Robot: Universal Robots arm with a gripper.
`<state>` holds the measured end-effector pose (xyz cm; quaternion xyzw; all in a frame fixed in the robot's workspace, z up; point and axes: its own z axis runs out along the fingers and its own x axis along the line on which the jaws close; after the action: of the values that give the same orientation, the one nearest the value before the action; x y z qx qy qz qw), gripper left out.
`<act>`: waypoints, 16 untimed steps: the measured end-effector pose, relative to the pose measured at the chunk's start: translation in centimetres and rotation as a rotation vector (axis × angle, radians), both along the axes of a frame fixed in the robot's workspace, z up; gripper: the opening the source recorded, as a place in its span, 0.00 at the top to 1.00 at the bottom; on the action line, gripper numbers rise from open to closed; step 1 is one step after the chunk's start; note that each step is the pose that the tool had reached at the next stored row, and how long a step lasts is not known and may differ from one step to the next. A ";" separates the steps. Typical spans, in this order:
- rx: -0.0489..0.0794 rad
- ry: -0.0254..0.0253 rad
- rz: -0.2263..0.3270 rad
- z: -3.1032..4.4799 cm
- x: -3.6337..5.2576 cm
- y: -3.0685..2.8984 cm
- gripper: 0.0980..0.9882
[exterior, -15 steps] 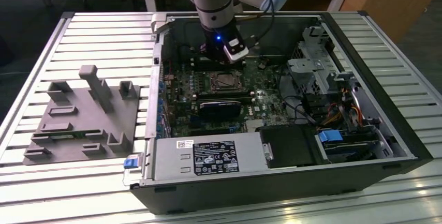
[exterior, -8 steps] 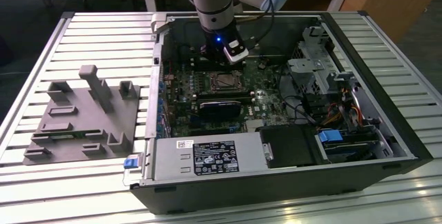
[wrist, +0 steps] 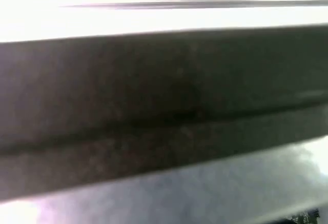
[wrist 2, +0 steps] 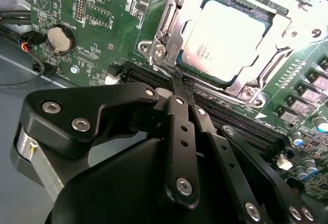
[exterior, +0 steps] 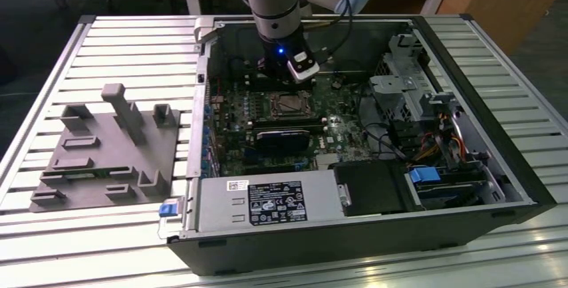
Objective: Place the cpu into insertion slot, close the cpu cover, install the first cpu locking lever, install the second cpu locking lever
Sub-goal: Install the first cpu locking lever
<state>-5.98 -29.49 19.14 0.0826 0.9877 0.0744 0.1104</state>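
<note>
The cpu (wrist 2: 225, 34), a silver-grey square chip, lies flat in the insertion slot (wrist 2: 241, 88) on the green board. The cpu cover (wrist 2: 279, 62), a silvery frame, lies down around the chip, whose top shows through its window. A thin metal locking lever (wrist 2: 166, 26) runs along one side of the socket. My black gripper (wrist 2: 180, 83) has its fingers (wrist 2: 177, 131) pressed together, tips at the socket's near corner by the lever's screw end; whether they touch the lever I cannot tell. In the exterior view the gripper (exterior: 300, 80) hangs just behind the socket (exterior: 288, 105) inside the open computer case.
The case walls (exterior: 199, 102) surround the board. A black card (exterior: 279, 143) lies just in front of the socket, long black memory slots (wrist 2: 241, 116) run beside it, and a drive cage with cables (exterior: 413, 88) is at the exterior view's right. A grey fixture (exterior: 106, 148) lies outside the case.
</note>
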 end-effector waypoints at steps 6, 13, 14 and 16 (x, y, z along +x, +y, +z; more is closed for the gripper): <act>0.004 -0.0004 0.002 0.04 0.00 0.01 1.00; 0.003 -0.0003 0.002 1.31 0.00 0.00 1.00; 0.003 -0.0003 0.002 1.56 0.00 0.00 1.00; 0.003 -0.0002 0.002 2.05 0.00 0.00 1.00</act>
<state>-5.98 -29.49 21.19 0.0819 0.9876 0.0758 0.1103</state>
